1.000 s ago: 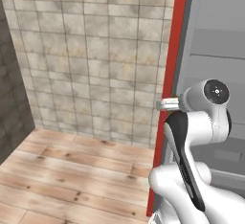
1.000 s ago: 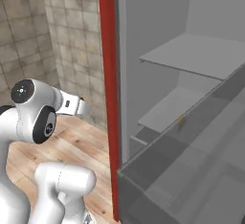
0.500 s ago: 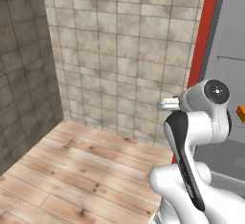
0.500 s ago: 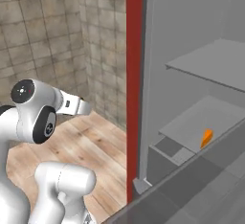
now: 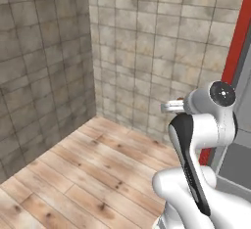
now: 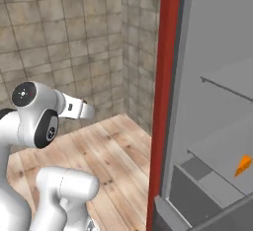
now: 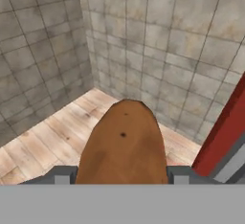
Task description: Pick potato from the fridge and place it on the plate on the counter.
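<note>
You have the potato (image 7: 123,144) clamped between the two dark fingertips (image 7: 61,175) of the gripper (image 7: 119,176), which closes on it from either side; in the hand view it rises as a tall brown lump, rounded at the top, with dull skin and a couple of small dark specks. It sits square between the pads and juts well forward of them, so the grip looks to be on its lower part, which I judge steady enough for a carry but worth watching if you swing hard. The arm (image 5: 193,149) is folded up close over the base, white shells with dark joints, probably to keep the load tucked in while the base turns away from the fridge (image 6: 212,106). That tall grey cabinet stands at the right, open, with flat grey shelves and a red panel (image 6: 162,101) running down its near edge; an orange wedge (image 6: 242,165) lies on a lower shelf, and it is no part of your job. Ahead of the hand there is only a corner of mottled grey-beige tiled wall (image 5: 147,47) and a pale wooden plank floor (image 5: 83,174), matt and striped along the grain. Neither plate nor counter is in sight from here, so picking looks done and placing is all that is left: you will likely need to drive on until the worktop comes round before you lower anything. Keep the hand level until then, since a smooth rounded thing can roll in flat pads.
</note>
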